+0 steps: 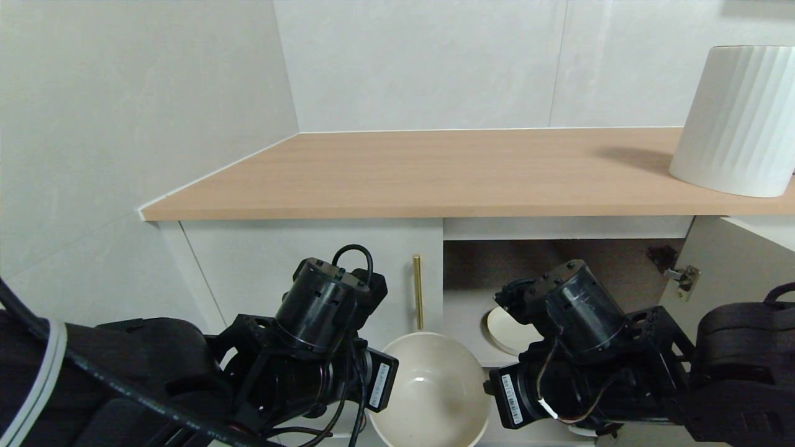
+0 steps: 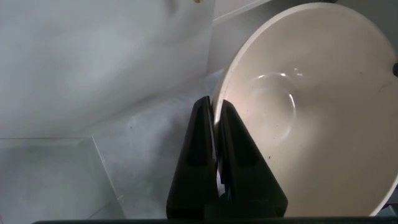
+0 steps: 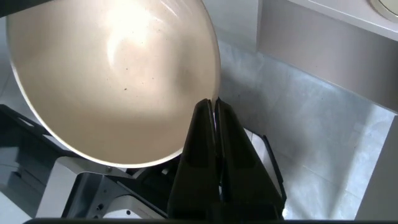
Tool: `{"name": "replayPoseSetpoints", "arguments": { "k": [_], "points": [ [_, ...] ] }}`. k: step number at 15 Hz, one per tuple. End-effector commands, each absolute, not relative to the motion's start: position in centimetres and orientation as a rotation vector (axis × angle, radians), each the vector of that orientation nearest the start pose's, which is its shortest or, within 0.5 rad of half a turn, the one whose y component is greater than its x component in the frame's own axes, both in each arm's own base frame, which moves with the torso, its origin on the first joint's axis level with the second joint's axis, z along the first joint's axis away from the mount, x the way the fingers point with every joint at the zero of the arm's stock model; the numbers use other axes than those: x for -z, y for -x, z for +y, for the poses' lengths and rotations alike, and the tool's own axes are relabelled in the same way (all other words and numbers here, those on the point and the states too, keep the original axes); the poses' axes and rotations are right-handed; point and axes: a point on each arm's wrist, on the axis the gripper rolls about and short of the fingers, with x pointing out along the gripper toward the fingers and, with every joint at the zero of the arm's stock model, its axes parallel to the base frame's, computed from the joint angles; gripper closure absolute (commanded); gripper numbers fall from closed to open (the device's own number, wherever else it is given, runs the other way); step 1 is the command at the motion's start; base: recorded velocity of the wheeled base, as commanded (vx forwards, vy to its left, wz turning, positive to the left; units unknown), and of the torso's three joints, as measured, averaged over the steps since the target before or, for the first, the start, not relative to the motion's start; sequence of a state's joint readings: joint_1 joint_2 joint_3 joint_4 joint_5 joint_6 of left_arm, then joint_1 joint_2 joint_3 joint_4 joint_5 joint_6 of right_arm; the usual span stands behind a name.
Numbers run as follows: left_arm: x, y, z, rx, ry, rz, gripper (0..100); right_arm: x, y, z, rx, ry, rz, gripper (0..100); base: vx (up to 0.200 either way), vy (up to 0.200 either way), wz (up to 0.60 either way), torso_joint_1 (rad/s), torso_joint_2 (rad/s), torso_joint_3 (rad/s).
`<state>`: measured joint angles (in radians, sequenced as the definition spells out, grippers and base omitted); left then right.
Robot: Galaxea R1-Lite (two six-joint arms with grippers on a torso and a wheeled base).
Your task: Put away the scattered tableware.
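Observation:
A cream bowl [image 1: 431,391] hangs tilted between my two arms, low in front of the cabinet. In the left wrist view my left gripper [image 2: 214,118] is shut on the rim of the bowl [image 2: 311,112], one finger inside and one outside. From the opposite side, my right gripper [image 3: 215,104] is shut on the edge of the bowl [image 3: 112,74]. A cream plate [image 1: 506,332] lies on the shelf inside the open cabinet, partly hidden behind my right wrist; its edge [image 3: 385,5] also shows in the right wrist view.
The wooden countertop [image 1: 435,174] carries a white ribbed container [image 1: 739,118] at the right. Below it, the left cabinet door with a gold handle [image 1: 417,292] is closed. The right door [image 1: 739,261] stands swung open. Tiled walls close off the left and back.

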<state>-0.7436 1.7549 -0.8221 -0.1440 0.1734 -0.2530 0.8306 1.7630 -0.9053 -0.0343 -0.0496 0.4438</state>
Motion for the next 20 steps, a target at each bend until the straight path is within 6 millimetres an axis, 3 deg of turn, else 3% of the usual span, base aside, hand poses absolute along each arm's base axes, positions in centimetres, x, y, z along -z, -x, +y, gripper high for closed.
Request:
{"name": "replayPoseSetpoints", "arguments": {
  "k": [1, 11, 12, 20],
  "points": [
    [-12.8, -21.69, -19.43, 0.443, -0.117, 0.772, 100, -13.37, -20.22, 22.07, -0.544, -0.035, 0.91, 100, 0.0, 0.0, 0.0, 0.0, 0.0, 0.0],
    [-12.67, -21.74, -19.47, 0.442, -0.119, 0.776, 100, -13.53, -20.55, 22.42, -0.546, -0.054, 0.889, 100, 0.0, 0.0, 0.0, 0.0, 0.0, 0.0],
    [-12.62, -21.75, -19.49, 0.441, -0.12, 0.777, 100, -13.58, -20.5, 22.37, -0.546, -0.053, 0.886, 0, 0.0, 0.0, 0.0, 0.0, 0.0, 0.0],
    [-12.8, -21.66, -19.47, 0.444, -0.117, 0.772, 100, -13.29, -20.7, 22.58, -0.544, -0.054, 0.89, 0, 0.0, 0.0, 0.0, 0.0, 0.0, 0.0]
  ]
}}
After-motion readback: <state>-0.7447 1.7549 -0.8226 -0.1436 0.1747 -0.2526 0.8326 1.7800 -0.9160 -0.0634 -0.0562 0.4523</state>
